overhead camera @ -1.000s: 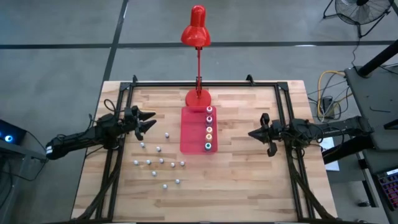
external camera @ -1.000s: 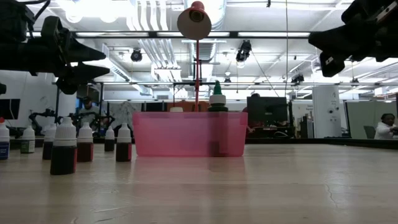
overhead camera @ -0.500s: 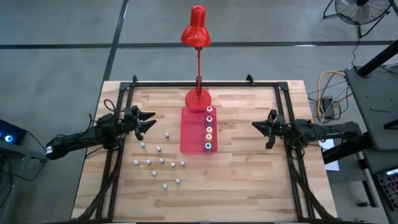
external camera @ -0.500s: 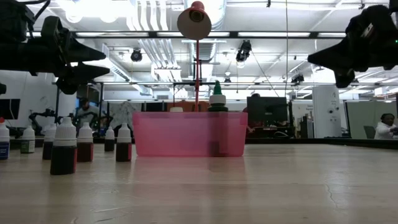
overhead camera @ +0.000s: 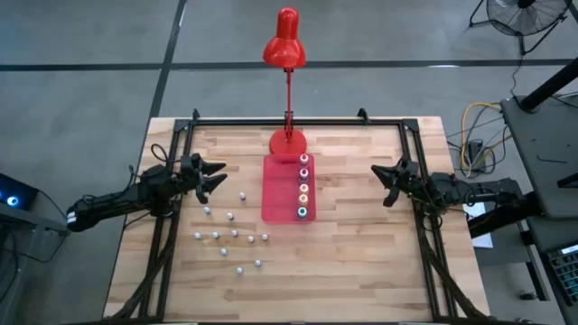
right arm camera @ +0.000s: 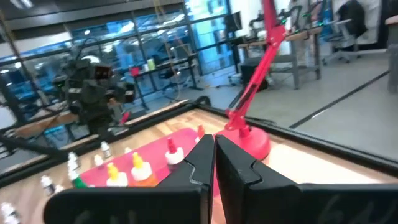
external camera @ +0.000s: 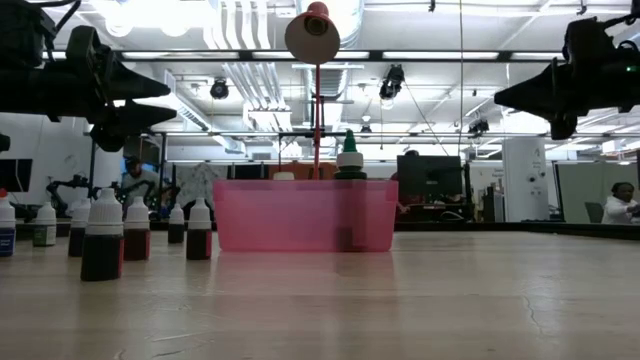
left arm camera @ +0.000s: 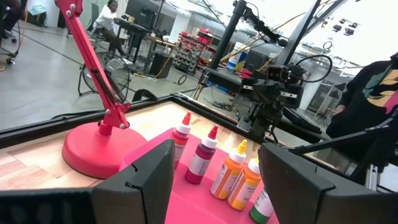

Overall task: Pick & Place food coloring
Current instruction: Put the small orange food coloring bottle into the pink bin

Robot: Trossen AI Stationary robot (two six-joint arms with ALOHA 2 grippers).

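Five bigger food coloring bottles [overhead camera: 303, 186] stand upright in a row along the right side of a flat red tray [overhead camera: 278, 191]. The left wrist view shows them too [left arm camera: 230, 169]. Several smaller whitish-capped bottles [overhead camera: 231, 236] stand scattered on the wood left of the tray and appear again in the low view [external camera: 102, 245]. My left gripper [overhead camera: 223, 174] hovers open above the table's left part, pointing level at the tray, nothing between its fingers [left arm camera: 214, 186]. My right gripper [overhead camera: 379, 173] hovers shut and empty above the table's right part [right arm camera: 214, 168].
A red desk lamp stands with its base [overhead camera: 287, 142] just beyond the tray's far end, its head [overhead camera: 287, 47] reaching past the far edge. A black frame [overhead camera: 298, 120] runs along the table's far, left and right sides. Bare wood lies right of the tray.
My right gripper has drawn back a little toward the table's right edge, come up to level and swung its tips toward the far edge, staying shut. The bottles and the tray stand as before.
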